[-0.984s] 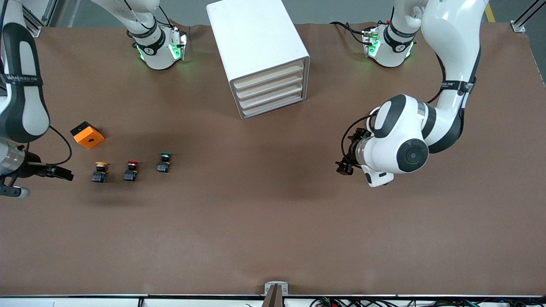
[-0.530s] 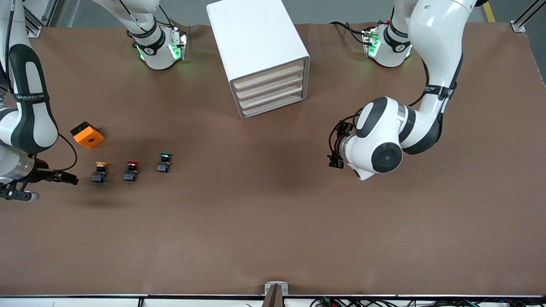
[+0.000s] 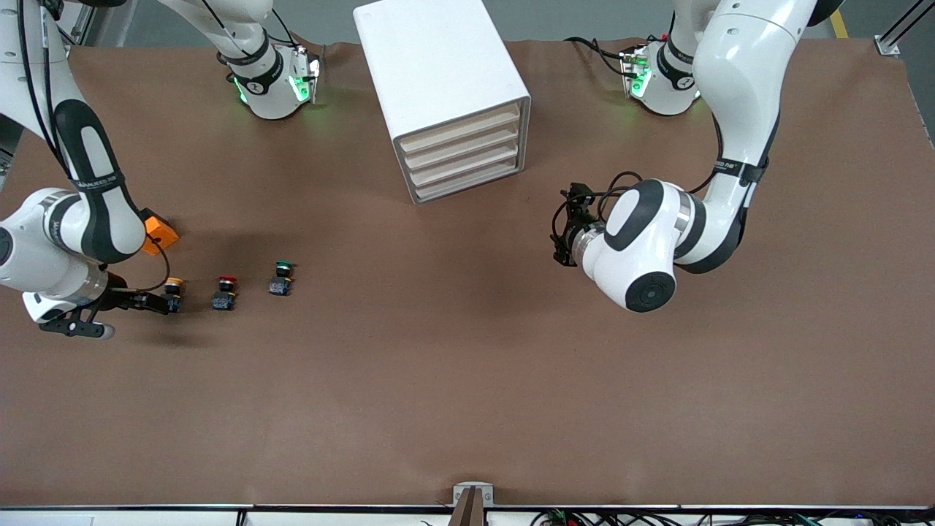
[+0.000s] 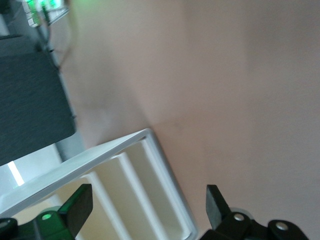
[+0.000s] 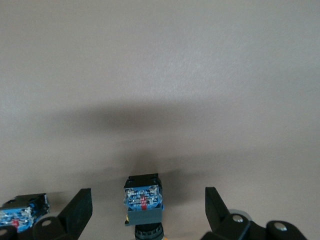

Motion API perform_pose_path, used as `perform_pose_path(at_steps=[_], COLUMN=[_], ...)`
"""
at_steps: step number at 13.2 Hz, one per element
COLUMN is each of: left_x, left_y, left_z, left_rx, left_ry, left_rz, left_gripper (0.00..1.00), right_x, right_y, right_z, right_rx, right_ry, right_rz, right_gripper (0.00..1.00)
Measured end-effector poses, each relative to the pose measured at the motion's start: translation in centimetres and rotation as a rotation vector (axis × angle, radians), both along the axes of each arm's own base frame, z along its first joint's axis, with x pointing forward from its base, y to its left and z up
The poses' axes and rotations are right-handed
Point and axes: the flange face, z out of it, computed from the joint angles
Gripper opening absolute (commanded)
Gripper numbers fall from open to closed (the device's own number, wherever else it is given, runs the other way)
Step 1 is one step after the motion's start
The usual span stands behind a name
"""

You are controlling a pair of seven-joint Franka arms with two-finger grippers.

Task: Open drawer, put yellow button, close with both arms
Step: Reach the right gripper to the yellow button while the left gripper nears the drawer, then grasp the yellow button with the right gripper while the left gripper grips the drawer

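Since a second ago we see both arms swing inward over the tabletop. The right gripper has travelled from the table's edge at the right arm's end toward the row of three buttons and now sits low right at the yellow button, and the right arm's elbow now covers part of the orange block that showed whole before. The left gripper has shifted toward the cabinet and now hangs over bare tabletop, beside the cabinet's front toward the left arm's end. The buttons, the block and the cabinet have not moved, and the drawer, uppermost of the four, is shut flush. In the right wrist view the right gripper has its jaws wide apart, and the yellow button stands on the tabletop between them, roughly centred, touching neither finger; a second button lies just outside one finger. In the left wrist view the left gripper also has its jaws spread wide and empty, with the cabinet's cream drawer fronts in sight past them. The red button and the green button stand beside the yellow one, toward the left arm's end.
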Motion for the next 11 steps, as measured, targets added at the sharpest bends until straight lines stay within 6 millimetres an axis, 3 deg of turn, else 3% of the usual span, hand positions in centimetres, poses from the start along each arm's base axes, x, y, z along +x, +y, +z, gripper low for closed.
perform_pose_path(at_steps=[5,7,11], left_x=[0.0,0.1,-0.1], left_y=[-0.3,-0.8,-0.9], left_z=[0.9,-0.4,-5.1], left_rx=[-0.172,-0.192,-0.156], left_ry=[0.201,0.292,0.416], left_rz=[0.158,0.238,0.308], left_gripper=[1.00,1.00,1.00], right_x=[-1.5,-1.7,-1.9], right_y=[0.6,0.6,0.7], right_z=[-2.0,-2.2,-2.4], right_rx=[-0.005,-0.004,-0.002], right_ry=[-0.014,-0.009,-0.004], right_rz=[0.027,0.049,0.057], right_gripper=[1.00,1.00,1.00])
